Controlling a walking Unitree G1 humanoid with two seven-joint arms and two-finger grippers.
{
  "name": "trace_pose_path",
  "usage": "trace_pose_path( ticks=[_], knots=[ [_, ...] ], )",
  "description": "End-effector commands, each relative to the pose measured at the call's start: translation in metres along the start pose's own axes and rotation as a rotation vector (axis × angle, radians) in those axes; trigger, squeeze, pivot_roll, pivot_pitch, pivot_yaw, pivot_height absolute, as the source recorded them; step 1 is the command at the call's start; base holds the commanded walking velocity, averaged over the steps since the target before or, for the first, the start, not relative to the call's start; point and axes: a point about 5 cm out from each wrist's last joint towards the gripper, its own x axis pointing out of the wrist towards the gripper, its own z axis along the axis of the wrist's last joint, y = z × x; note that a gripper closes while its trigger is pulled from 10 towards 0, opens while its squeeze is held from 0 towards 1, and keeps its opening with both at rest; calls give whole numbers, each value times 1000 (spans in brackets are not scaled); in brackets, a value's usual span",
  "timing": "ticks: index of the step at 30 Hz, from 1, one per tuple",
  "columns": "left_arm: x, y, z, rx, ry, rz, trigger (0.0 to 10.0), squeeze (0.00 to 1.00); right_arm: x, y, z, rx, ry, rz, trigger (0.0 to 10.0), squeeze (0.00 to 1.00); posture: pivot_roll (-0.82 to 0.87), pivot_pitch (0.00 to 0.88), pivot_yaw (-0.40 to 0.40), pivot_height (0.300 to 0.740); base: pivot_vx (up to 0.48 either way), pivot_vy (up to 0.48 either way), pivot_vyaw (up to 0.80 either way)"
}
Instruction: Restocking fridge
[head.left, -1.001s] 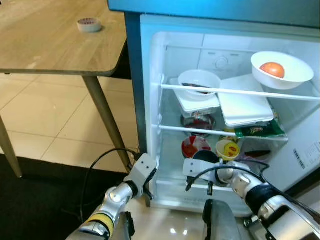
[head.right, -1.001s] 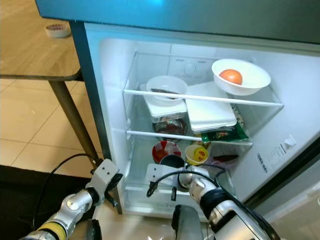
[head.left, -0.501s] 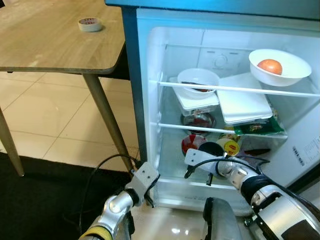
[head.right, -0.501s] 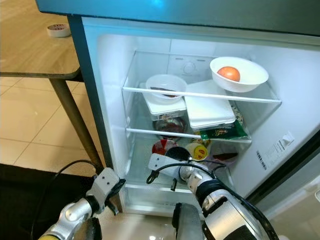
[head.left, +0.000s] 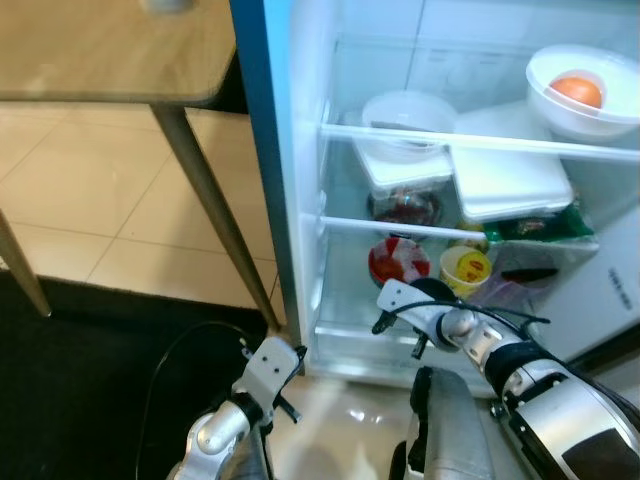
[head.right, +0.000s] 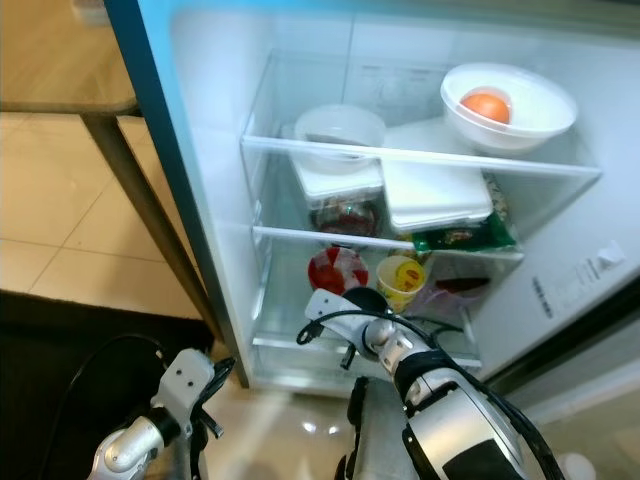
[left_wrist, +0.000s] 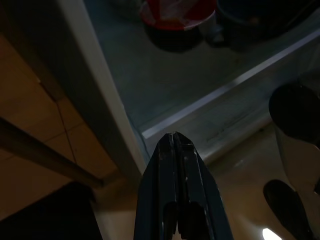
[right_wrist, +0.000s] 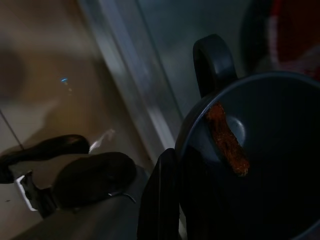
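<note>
The fridge (head.left: 300, 150) stands open before me. My right gripper (head.left: 424, 303) is shut on the rim of a dark mug (head.left: 433, 291) at the front of the bottom shelf, beside a red cup (head.left: 396, 262) and a yellow cup (head.left: 465, 268). Seen from the right wrist, the mug (right_wrist: 250, 165) has a brown streak inside and its handle points away. My left gripper (left_wrist: 173, 136) is shut and empty, low by the fridge's bottom front edge (left_wrist: 210, 100).
The upper shelves hold a white bowl with an orange fruit (head.left: 580, 88), another white bowl (head.left: 405, 110), flat white containers (head.left: 510, 185) and a green packet (head.left: 550, 228). A wooden table (head.left: 100, 60) stands to the left. A dark mat (head.left: 90, 380) and a black cable (head.left: 170, 350) lie on the floor.
The camera has tipped down and nearer the fridge. My right gripper has lowered the mug towards the bottom shelf. My left arm has sunk lower.
</note>
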Motion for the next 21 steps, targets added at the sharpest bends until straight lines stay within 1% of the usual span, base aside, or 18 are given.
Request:
trace_pose_path(
  ticks=[1,2,4,5,6,7,9,10,11,12,13,14,17,21],
  knots=[
    [-8,7,6,3,-13,33,10000,0,-1,-3,2,42,-22,-11,10000,0,196,311,-58,485,0,0,0],
    [-8,7,6,3,-13,33,10000,0,-1,-3,2,42,-22,-11,10000,0,196,311,-58,485,0,0,0],
    [-6,13,22,11,-62,51,10000,0,-2,-7,7,60,-41,-24,10000,0,206,334,-54,485,0,0,0],
    [-6,13,22,11,-62,51,10000,0,-2,-7,7,60,-41,-24,10000,0,206,334,-54,485,0,0,0],
    [-5,14,34,25,-95,49,10000,0,-3,-10,10,86,-57,-36,10000,0,210,342,-51,485,0,0,0],
    [-5,14,34,25,-95,49,10000,0,-3,-10,10,86,-57,-36,10000,0,210,342,-51,485,0,0,0],
    [-4,14,43,36,-118,44,10000,0,-4,-13,13,86,-62,-48,10000,0,211,353,-46,485,0,0,0],
    [-4,11,49,44,-126,33,10000,0,-4,-14,14,88,-63,-50,10000,0,212,360,-42,485,0,0,0],
    [-4,11,49,44,-126,33,10000,0,-4,-14,14,88,-63,-50,10000,0,212,360,-42,485,0,0,0],
    [-3,5,55,87,-131,-10,10000,0,-6,-18,15,97,-65,-64,10000,0,212,373,-36,485,0,0,0],
    [-3,5,55,87,-131,-10,10000,0,-6,-18,15,97,-65,-64,10000,0,212,373,-36,485,0,0,0],
    [-1,1,61,93,-143,-27,10000,0,-7,-22,14,94,-58,-93,10000,0,210,377,-36,485,0,0,0],
    [-1,0,63,84,-145,-26,10000,0,-8,-23,13,87,-54,-102,10000,0,207,382,-38,485,0,0,0],
    [-1,-1,74,56,-158,-14,10000,0,-10,-30,15,88,-61,-132,10000,0,211,404,-47,485,0,0,0]
  ],
)
